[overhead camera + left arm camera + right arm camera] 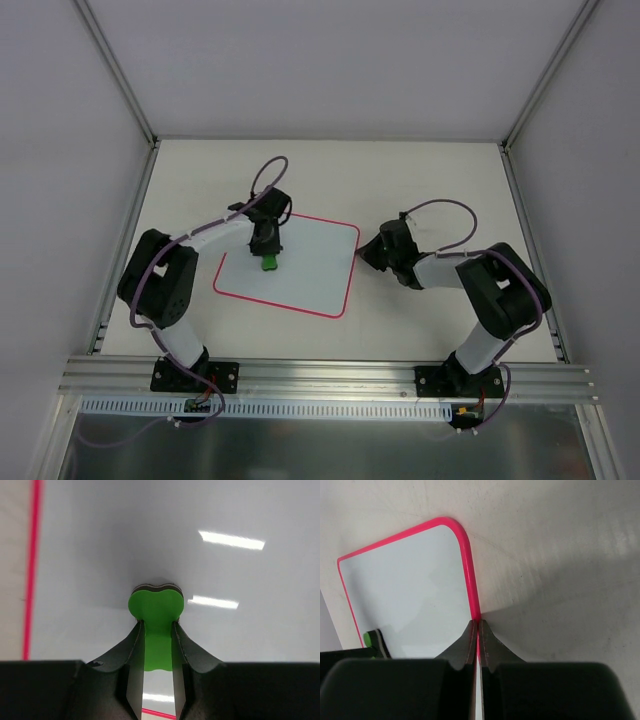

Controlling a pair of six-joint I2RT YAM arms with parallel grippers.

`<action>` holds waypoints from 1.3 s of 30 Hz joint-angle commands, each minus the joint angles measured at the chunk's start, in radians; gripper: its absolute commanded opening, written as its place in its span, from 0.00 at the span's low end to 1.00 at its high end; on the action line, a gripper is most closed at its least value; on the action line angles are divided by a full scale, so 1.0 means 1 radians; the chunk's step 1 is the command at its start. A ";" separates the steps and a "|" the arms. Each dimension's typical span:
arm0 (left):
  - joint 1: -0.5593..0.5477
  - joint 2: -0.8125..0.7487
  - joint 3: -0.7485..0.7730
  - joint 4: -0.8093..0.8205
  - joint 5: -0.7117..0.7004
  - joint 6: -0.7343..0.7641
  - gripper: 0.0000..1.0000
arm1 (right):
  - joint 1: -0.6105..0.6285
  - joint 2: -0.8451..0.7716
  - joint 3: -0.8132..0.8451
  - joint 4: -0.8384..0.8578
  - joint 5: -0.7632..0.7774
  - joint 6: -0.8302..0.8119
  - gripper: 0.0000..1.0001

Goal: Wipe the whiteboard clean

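We see the whiteboard (pixel 310 270) lying flat on the pale table (pixel 430 180) between the two arms. It is slightly skewed, and its pink border runs all round. Over its left part is a green eraser (pixel 156 607), with its dark face turned toward the white surface. Our left gripper (pixel 158 630) is clamped on that eraser, one finger on each side. Our right gripper (pixel 478 626) is closed on the thin edge of the board. Its tips sit at the pink border on the board's right edge, nearer the far right corner.
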 commanded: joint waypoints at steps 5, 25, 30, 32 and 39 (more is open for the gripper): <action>0.253 -0.048 0.160 -0.108 -0.051 0.093 0.00 | -0.036 0.052 -0.102 -0.367 0.107 -0.085 0.00; 0.615 0.371 0.577 -0.112 0.021 0.202 0.00 | -0.062 -0.222 -0.088 -0.517 0.107 -0.243 0.86; 0.620 0.414 0.593 -0.112 0.004 0.204 0.26 | -0.062 -0.412 -0.070 -0.643 0.134 -0.320 0.99; 0.619 0.415 0.587 -0.112 0.000 0.206 0.41 | -0.062 -0.481 -0.067 -0.692 0.157 -0.352 0.99; 0.619 0.295 0.515 -0.112 0.015 0.178 0.89 | -0.063 -0.752 0.022 -0.873 0.254 -0.482 0.99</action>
